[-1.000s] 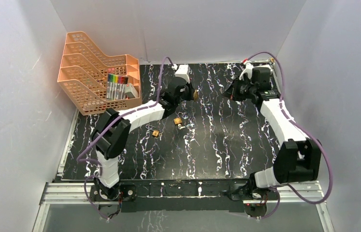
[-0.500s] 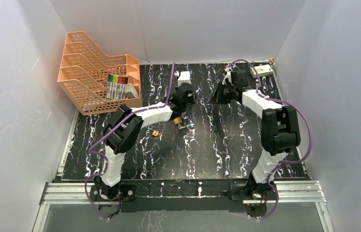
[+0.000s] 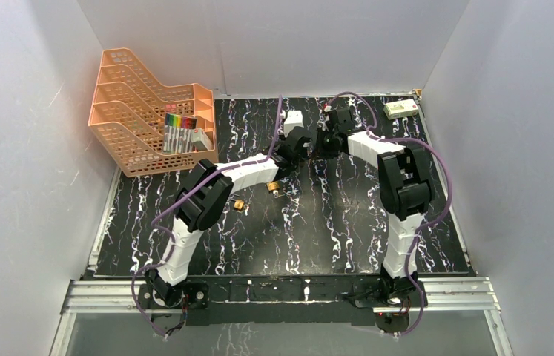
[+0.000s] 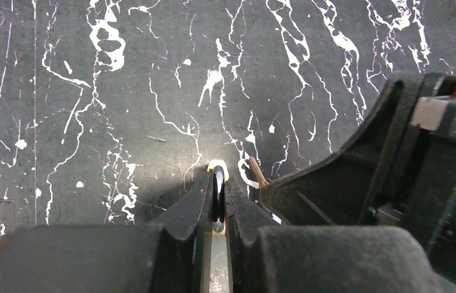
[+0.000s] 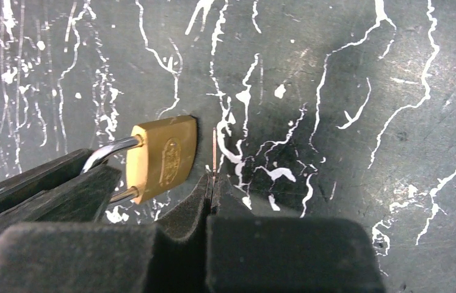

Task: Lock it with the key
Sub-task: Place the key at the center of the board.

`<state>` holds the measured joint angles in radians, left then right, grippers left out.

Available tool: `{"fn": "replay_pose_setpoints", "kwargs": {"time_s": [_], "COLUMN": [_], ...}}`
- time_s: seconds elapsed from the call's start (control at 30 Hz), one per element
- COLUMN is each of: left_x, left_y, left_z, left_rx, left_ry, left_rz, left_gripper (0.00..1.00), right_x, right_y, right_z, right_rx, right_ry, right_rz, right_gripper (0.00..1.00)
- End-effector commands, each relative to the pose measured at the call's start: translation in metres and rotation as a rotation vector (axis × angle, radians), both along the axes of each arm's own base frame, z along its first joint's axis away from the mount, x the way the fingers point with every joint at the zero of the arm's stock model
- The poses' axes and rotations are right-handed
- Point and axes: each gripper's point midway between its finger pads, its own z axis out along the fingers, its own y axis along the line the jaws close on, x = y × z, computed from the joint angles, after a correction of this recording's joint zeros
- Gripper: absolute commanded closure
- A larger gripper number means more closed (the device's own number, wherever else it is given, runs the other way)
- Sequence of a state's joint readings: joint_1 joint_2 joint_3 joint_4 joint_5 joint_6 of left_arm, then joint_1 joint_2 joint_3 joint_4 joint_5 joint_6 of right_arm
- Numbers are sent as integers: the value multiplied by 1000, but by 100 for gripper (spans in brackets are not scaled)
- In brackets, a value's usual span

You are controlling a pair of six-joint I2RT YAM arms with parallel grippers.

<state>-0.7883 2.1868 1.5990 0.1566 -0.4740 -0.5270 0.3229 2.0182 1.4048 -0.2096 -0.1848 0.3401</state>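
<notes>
Only my right wrist view shows the brass padlock [image 5: 164,159] face-on. It is held above the worktop [image 3: 333,215] just beside the key [image 5: 213,149], whose thin blade pokes from my right tool [image 5: 211,183], pinched together on it. My left wrist view shows that lock edge-on, with my left tool [image 4: 218,186] clamped on it. I count one held padlock and one key. The top view adds two more on the worktop: a far brass piece [image 3: 274,186] and a near brass piece [image 3: 239,204]. I cannot read the padlock's oval stamp.

A brass padlock [image 5: 163,159] was gripped by its silver shackle [image 5: 112,148]; a thin key [image 5: 214,152] was seen edge-on just beside it.
</notes>
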Motion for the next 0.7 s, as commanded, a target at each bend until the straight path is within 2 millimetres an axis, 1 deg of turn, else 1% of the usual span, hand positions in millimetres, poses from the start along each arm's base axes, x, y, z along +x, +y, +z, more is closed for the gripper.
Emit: {"fn": "replay_pose_setpoints", "kwargs": {"time_s": [0.0, 0.2, 0.33, 0.47, 0.53, 0.67], "left_x": [10, 10, 10, 10, 10, 10], "left_y": [1, 2, 1, -3, -5, -6], "left_z": [26, 16, 15, 17, 18, 18], "left_rx": [-30, -28, -31, -39, -42, -41], "left_ry": [-51, -41, -37, -35, -35, -34], "left_rz": [72, 85, 79, 64, 58, 52], "left_gripper": [100, 100, 100, 100, 92, 78], "right_x": [21, 20, 20, 17, 14, 10], "right_y": [0, 2, 6, 8, 7, 7], "right_z": [13, 7, 2, -6, -10, -14], "right_rx": [10, 35, 53, 65, 68, 76], "right_ry": [-57, -44, -31, -4, 9, 19], "right_rz": [-35, -45, -48, -53, -57, -66], "right_gripper": [100, 100, 100, 100, 100, 97]}}
